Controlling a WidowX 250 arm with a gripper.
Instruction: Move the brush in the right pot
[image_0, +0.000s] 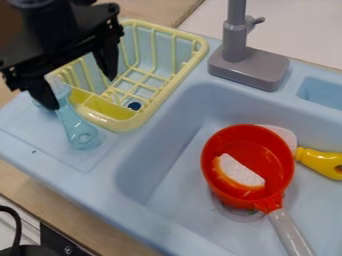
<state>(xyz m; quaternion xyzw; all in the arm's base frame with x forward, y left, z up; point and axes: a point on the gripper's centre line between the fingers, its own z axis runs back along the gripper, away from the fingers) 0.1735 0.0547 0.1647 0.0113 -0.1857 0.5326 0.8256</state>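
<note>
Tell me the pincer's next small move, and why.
Probably centre the pincer over the translucent blue utensil, presumably the brush, before closing: its fingers stand apart, and the utensil's upper end shows close beside one finger, away from the other.

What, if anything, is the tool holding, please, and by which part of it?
Nothing is held; the tool hangs open at the light-blue brush.

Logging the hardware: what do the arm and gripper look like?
The gripper is black, with a wide, angular crossbar carrying small knobbly hardware, and two fingers that narrow toward their tips. The arm above it is black too, and rounded. I see no markings.
</note>
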